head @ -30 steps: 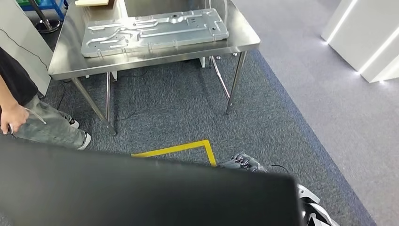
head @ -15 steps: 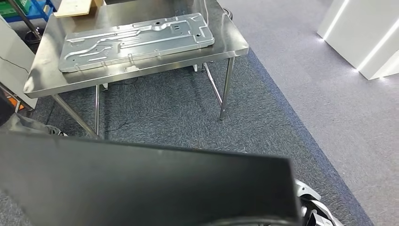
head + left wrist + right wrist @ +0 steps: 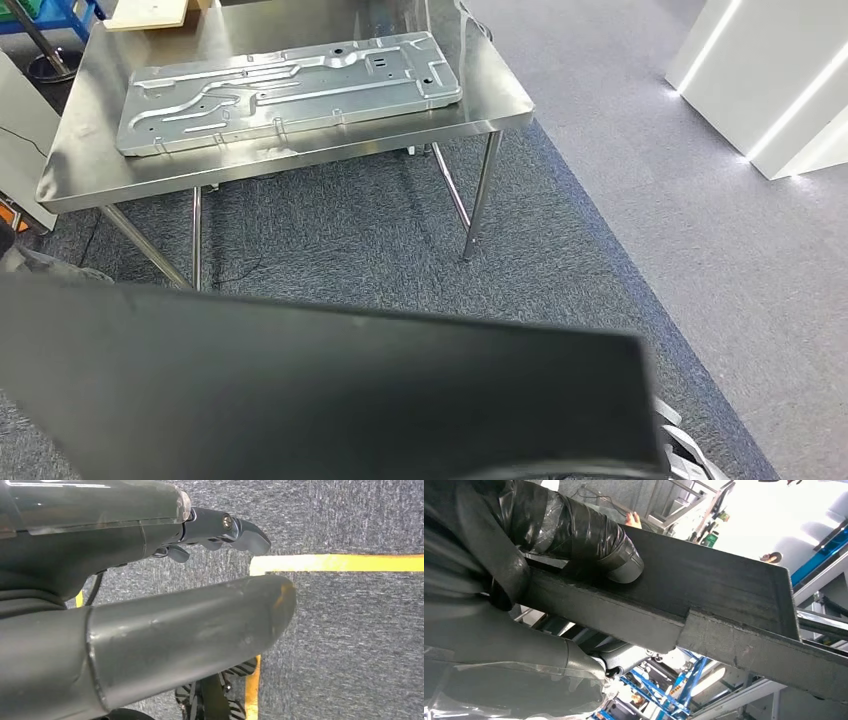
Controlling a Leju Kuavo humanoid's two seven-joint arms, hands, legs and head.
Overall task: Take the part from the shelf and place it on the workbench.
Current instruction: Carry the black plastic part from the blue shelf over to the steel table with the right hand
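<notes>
— Since half a second ago the whole head view is shifting, so the camera is turning, not the furniture. What is the left hand (image 3: 165, 625) doing?

— It is hanging over grey carpet and a yellow floor line (image 3: 340, 562), thumb stretched out, dark fingers (image 3: 245, 532) lightly bent. Nothing is showing between them. It is not bearing any of the load.

— And the part?

— The dark panel (image 3: 320, 390) is riding low in front of the body, its long axis running from the left hand's side across to the right hand's side. That is roughly in line with the near edge of the workbench (image 3: 70, 175).

— Which way is the bench lying from the hands?

— Ahead of both, well apart across open carpet, and more on the left hand's side, so I am judging the left end will arrive first. A stamped metal sheet (image 3: 290, 90) is already taking up much of the top.

— The right hand (image 3: 529, 575)?

— It is gripping the panel's edge, taped thumb (image 3: 594, 540) pressing on one face and the fingers wrapping under the other.
</notes>
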